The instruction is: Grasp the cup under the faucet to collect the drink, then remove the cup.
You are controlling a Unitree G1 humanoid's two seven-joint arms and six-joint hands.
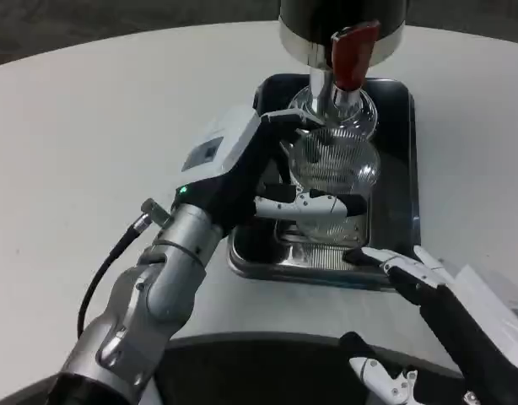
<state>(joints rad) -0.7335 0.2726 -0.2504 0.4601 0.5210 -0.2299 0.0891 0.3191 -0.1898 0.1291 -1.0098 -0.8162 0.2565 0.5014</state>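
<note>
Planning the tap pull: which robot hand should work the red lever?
Right, probably. The left robot hand grips the ribbed clear cup under the red lever; the right robot hand rests free at the tray edge.

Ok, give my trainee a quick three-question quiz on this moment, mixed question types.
1. True or false: the left hand grips the clear cup.
2. What is the cup standing over? A) bare table B) metal tray C) a plate
3. What colour is the faucet lever above the cup?

Key: 1 true. 2 B. 3 red. The right hand waits with fingers apart at the tray's near edge, holding nothing.
</note>
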